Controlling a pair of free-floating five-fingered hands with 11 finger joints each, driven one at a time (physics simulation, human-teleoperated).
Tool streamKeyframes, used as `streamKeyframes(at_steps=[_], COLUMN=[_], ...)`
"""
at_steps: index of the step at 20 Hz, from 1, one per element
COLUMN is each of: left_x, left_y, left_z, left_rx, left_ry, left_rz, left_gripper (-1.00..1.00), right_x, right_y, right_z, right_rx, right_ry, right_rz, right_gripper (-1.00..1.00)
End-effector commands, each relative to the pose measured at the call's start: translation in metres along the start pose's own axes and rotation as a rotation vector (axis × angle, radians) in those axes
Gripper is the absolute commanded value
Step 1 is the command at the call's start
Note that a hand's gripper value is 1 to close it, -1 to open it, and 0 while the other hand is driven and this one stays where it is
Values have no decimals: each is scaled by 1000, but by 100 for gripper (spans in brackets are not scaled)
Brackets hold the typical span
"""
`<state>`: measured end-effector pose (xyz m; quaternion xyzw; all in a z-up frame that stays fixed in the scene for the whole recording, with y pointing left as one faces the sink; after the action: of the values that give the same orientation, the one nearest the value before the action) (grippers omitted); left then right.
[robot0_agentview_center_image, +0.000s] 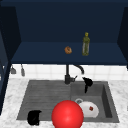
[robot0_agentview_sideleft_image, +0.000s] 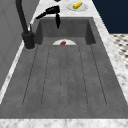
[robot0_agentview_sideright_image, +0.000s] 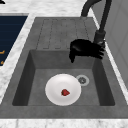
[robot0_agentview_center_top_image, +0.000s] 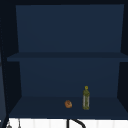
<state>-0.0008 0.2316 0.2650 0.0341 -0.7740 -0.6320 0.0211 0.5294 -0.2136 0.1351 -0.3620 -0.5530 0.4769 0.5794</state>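
My right hand (robot0_agentview_center_image: 87, 83) hovers over the back of the sink basin, just right of the black faucet (robot0_agentview_center_image: 67, 75). In the right side view this hand (robot0_agentview_sideright_image: 86, 48) is open, fingers stretched toward the faucet base (robot0_agentview_sideright_image: 100, 37) and thumb hanging down, holding nothing. The left side view has it (robot0_agentview_sideleft_image: 53, 11) above the basin's far end. Below it a white plate (robot0_agentview_sideright_image: 62, 89) lies on the basin floor with a small red piece (robot0_agentview_sideright_image: 65, 92) on it. My left hand (robot0_agentview_center_image: 34, 117) is a dark shape at the sink's front left corner.
A big red ball (robot0_agentview_center_image: 67, 115) shows in front of the sink, in the front view only. The ribbed drainboard (robot0_agentview_sideleft_image: 65, 75) is at the left. A green bottle (robot0_agentview_center_top_image: 86, 98) and a round brown item (robot0_agentview_center_top_image: 68, 104) stand on the shelf. A plate with corn (robot0_agentview_sideleft_image: 77, 5) rests on the counter.
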Motion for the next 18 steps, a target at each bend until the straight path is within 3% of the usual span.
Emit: streamKeyframes(at_steps=[1, 12, 16, 18], left_x=[0, 0, 0, 0], left_y=[0, 0, 0, 0], left_z=[0, 0, 0, 0], left_rx=[0, 0, 0, 0], left_ry=[0, 0, 0, 0], left_rz=[0, 0, 0, 0], left_gripper=[0, 0, 0, 0], right_x=[5, 21, 25, 25], right_y=[-18, -46, -46, -46], right_z=[22, 104, 136, 136], right_rx=[42, 67, 28, -23], right_ry=[14, 5, 1, -8], right_rz=[-44, -56, -43, -18], right_gripper=[-100, -100, -100, -100])
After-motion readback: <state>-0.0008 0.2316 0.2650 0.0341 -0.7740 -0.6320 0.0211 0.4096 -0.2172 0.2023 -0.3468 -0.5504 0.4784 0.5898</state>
